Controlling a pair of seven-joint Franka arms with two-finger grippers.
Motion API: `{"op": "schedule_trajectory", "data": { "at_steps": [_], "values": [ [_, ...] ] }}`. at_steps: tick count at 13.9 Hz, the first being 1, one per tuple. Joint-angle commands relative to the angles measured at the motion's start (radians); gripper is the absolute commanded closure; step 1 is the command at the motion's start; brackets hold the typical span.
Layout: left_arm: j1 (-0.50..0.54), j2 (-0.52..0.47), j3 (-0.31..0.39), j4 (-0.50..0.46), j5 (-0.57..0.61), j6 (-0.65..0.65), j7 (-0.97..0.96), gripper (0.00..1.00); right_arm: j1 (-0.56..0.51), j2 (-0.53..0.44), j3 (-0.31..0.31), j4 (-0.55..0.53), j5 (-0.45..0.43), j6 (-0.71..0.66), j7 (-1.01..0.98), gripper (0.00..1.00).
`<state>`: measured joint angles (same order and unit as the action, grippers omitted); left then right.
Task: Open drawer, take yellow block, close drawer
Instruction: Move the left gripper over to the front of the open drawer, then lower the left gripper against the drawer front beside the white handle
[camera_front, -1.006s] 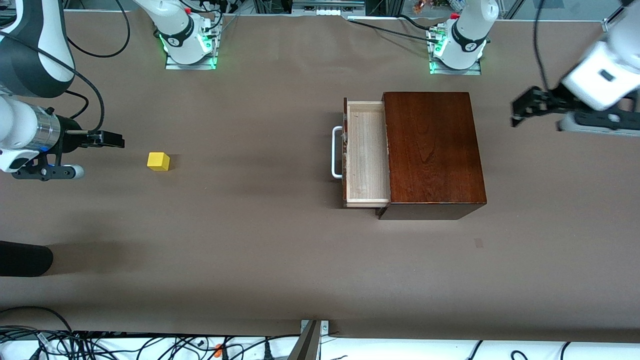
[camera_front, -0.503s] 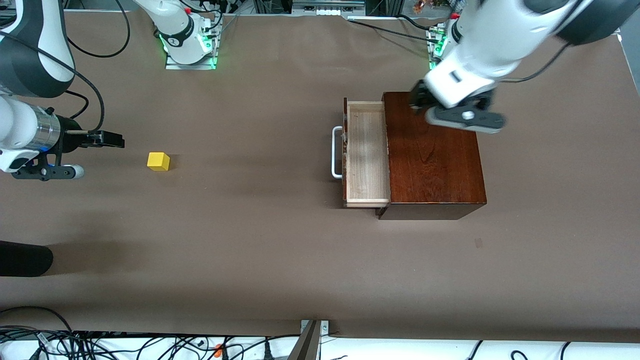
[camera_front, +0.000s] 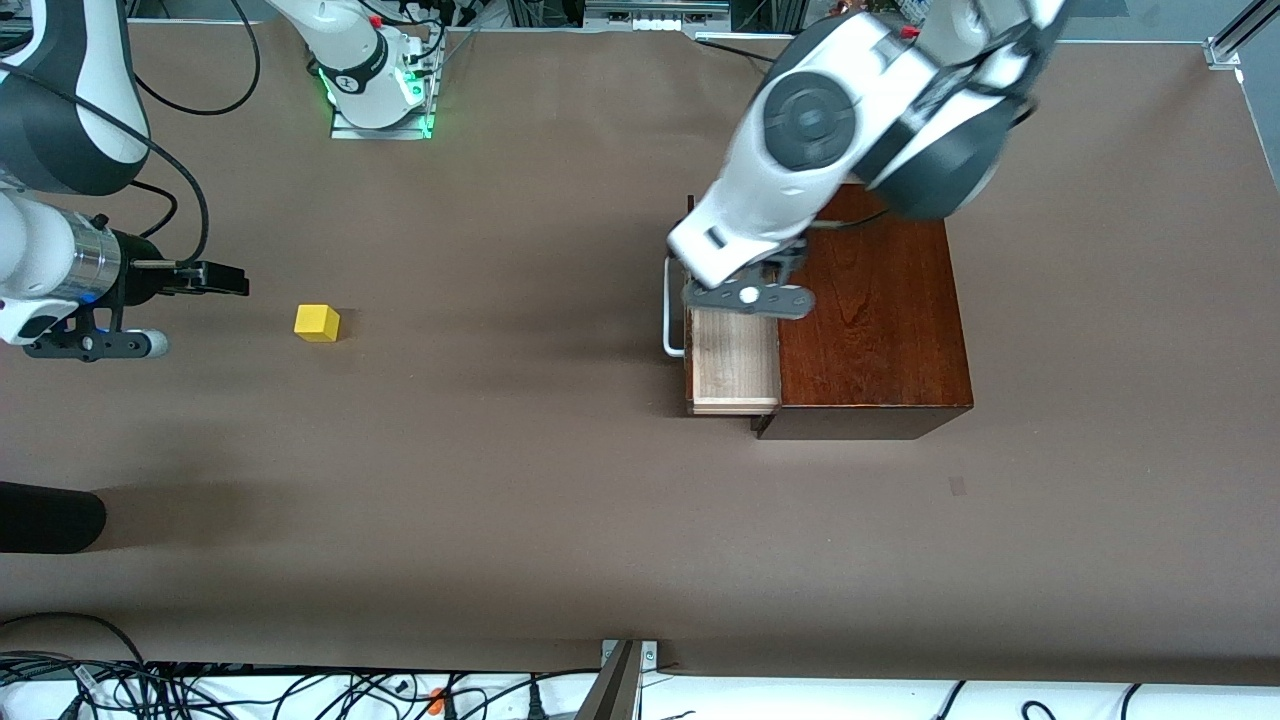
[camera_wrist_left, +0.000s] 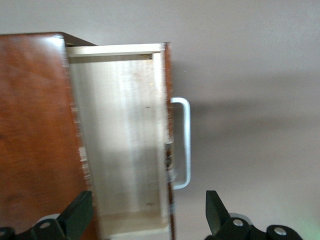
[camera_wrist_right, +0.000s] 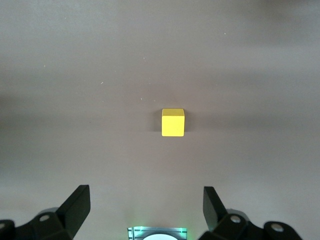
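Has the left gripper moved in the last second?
Yes. The left gripper, open, has swung in from the left arm's end of the table, past the wooden box, and is now over the open drawer.

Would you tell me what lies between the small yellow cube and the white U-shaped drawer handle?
Nothing: the front view shows only bare brown table between the small yellow cube and the white U-shaped drawer handle.

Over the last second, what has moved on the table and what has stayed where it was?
The left arm swung in from its own end of the table, across the wooden box, and its open left gripper now hangs over the open drawer, holding nothing. Unchanged: the drawer stays pulled out, the yellow block lies on the table, and the right gripper waits open by the block.
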<state>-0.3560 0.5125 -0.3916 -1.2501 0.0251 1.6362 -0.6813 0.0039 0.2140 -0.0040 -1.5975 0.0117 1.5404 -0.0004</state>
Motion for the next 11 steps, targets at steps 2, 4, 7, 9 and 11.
{"op": "schedule_trajectory", "data": {
  "at_steps": [2, 4, 7, 9, 11],
  "values": [
    [-0.109, 0.119, 0.011, 0.077, 0.093, 0.071, -0.125, 0.00, 0.001, -0.004, -0.001, 0.007, 0.004, -0.013, -0.004, 0.00],
    [-0.133, 0.147, 0.011, 0.075, 0.102, 0.106, -0.149, 0.00, 0.001, -0.005, -0.001, 0.007, 0.002, -0.013, -0.003, 0.00],
    [-0.162, 0.165, 0.013, 0.069, 0.178, 0.113, -0.139, 0.72, 0.001, -0.004, -0.001, 0.007, 0.004, -0.013, -0.003, 0.00],
    [-0.185, 0.175, 0.010, 0.066, 0.255, 0.108, -0.139, 1.00, 0.001, -0.005, -0.001, 0.007, 0.004, -0.013, -0.004, 0.00],
    [-0.207, 0.188, 0.016, 0.063, 0.260, 0.105, -0.139, 1.00, 0.001, -0.005, -0.001, 0.007, 0.004, -0.013, -0.004, 0.00]
  ]
}}
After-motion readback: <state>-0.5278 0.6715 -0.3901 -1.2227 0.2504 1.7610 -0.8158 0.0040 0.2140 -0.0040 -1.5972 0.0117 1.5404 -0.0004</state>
